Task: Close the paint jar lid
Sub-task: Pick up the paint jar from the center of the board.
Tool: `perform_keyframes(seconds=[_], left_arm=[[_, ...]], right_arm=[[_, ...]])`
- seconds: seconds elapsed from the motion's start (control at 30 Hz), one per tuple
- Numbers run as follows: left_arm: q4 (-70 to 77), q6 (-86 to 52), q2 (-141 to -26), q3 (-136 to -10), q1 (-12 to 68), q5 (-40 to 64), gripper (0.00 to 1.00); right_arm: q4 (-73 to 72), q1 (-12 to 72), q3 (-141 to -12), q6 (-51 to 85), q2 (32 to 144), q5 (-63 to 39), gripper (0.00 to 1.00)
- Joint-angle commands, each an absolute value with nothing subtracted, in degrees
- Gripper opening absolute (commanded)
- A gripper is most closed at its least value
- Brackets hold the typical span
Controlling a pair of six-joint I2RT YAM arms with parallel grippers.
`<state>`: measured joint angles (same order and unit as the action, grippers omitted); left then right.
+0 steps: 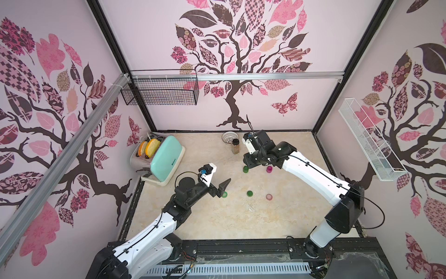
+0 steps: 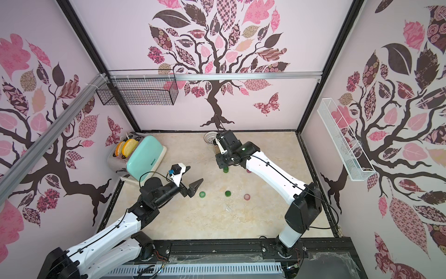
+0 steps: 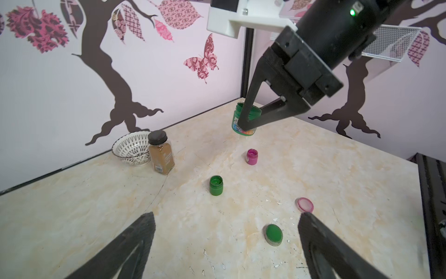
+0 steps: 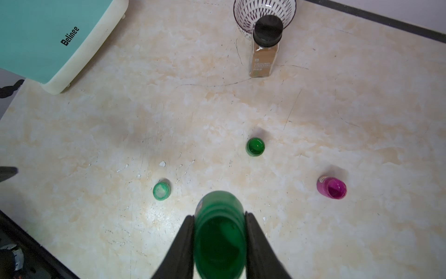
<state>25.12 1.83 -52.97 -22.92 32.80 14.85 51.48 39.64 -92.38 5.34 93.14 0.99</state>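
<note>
Green and lidless, the paint jar [image 4: 219, 241] is clamped between the jaws of the right gripper [image 3: 245, 125], just right of centre in both top views and held off the marble table [image 1: 217, 217]. The left gripper [image 1: 223, 188], left of centre, has its jaws spread wide; a green lid [image 1: 225, 194] lies just beside it, with a second green lid [image 1: 249, 193] and a pink lid [image 1: 269, 196] further right.
</note>
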Motion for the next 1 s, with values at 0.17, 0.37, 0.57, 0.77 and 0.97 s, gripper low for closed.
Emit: perform_keyframes(seconds=[0.17,0.37,0.57,0.77,0.97], left_arm=[[41.6,8.3,-60.6,-23.9,33.5,22.7,0.91],[43.3,7.7,-64.5,-25.1,34.0,23.5,0.88],[45.3,7.2,-66.9,-25.5,35.0,24.0,0.81],[45.5,6.4,-67.6,-25.9,35.6,24.1,0.73],[45.9,5.8,-68.7,-26.2,35.9,24.3,0.70]], right_arm=[[56.8,40.0,-92.5,8.8,90.2,-6.6,0.30],[57.6,41.9,-95.0,10.8,91.2,-7.8,0.30],[58.1,43.6,-96.6,12.2,92.5,-8.0,0.30],[57.7,44.3,-96.2,13.4,92.7,-8.0,0.30],[56.8,44.9,-95.7,14.4,92.7,-8.4,0.30]])
